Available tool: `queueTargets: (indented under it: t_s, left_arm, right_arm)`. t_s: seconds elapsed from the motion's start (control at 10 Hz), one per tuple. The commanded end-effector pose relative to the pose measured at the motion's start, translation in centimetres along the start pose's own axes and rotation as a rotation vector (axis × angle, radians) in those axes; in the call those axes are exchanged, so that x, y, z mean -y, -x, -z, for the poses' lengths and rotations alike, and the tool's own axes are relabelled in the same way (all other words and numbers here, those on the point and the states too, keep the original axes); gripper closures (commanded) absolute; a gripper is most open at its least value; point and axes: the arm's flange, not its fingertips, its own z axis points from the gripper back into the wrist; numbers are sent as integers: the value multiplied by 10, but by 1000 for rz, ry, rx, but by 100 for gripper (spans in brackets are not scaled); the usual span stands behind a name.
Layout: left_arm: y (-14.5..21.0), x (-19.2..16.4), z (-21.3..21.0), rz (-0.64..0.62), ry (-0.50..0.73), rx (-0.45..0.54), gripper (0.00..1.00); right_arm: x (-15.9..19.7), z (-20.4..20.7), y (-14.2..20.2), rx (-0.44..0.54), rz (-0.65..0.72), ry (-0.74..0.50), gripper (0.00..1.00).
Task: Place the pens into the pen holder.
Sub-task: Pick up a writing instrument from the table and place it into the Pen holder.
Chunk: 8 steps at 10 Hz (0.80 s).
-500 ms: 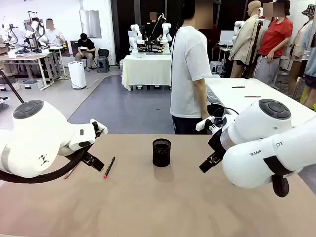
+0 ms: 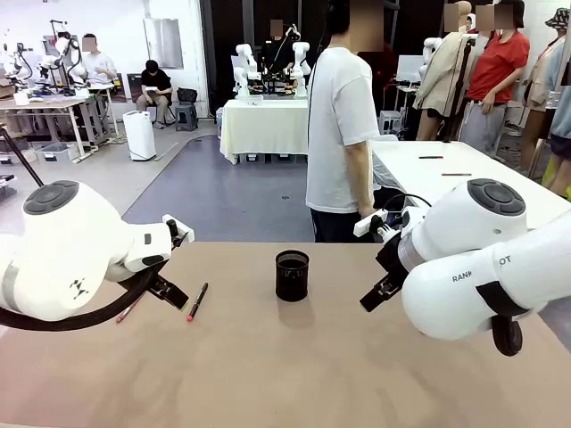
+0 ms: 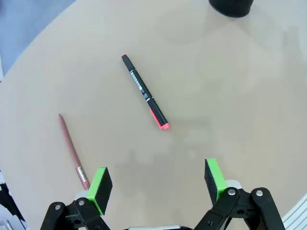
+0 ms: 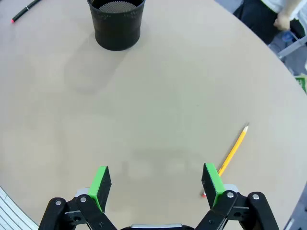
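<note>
While I am hovering both arms above the table (image 2: 268, 374), my left gripper (image 3: 157, 183) and right gripper (image 4: 156, 184) are gaping wide, empty.

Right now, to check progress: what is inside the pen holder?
No pen rises out of the pen holder; only bare mesh shows inside. Its near wall hides the bottom.

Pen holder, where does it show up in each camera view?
Front view: pen holder near centre.
Left wrist view: pen holder at top edge, right of middle.
Right wrist view: pen holder at top, left of middle.
Shared landmark: the black pen with red tip.
</note>
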Motion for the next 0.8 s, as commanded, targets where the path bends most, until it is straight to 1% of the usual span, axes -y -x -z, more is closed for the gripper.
queueTargets:
  t_s: [0.0, 0.7]
  left_arm:
    - [0, 0, 0, 0, 0, 0, 0]
    - [0, 0, 0, 0, 0, 0, 0]
  right_arm:
    - [0, 0, 0, 0, 0, 0, 0]
    - [0, 0, 0, 0, 0, 0, 0]
